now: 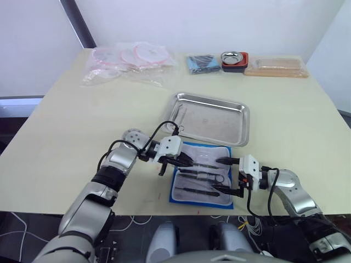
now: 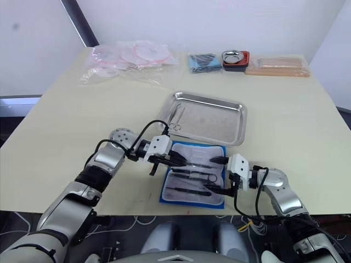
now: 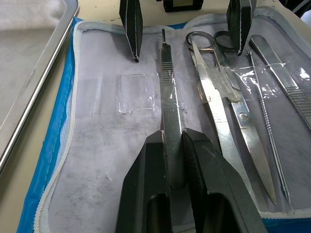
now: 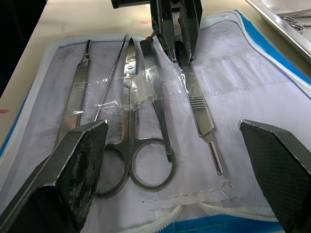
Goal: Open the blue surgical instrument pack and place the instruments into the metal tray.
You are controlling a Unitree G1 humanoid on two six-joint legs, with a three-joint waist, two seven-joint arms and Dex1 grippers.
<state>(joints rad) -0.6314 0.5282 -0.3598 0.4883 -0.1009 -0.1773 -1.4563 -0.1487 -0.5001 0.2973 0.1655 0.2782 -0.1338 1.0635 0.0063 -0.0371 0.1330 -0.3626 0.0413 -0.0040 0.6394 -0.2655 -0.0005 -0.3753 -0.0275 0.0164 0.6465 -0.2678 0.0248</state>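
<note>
The blue surgical instrument pack lies unfolded on the table in front of the metal tray, pale lining up. Several instruments lie in it under clear straps: scissors, tweezers, a thin probe and a flat steel handle. My left gripper reaches in from the pack's left side and is shut on that flat handle. At the pack's right edge, my right gripper stands wide open, facing the left one, with nothing held. One slim ring-handled instrument lies in the tray's left part.
Along the table's far edge lie clear bags with pink rings, a darker blue bundle, a small metal bowl in a red holder and a tan flat box. The pack's near side is close to the table's front edge.
</note>
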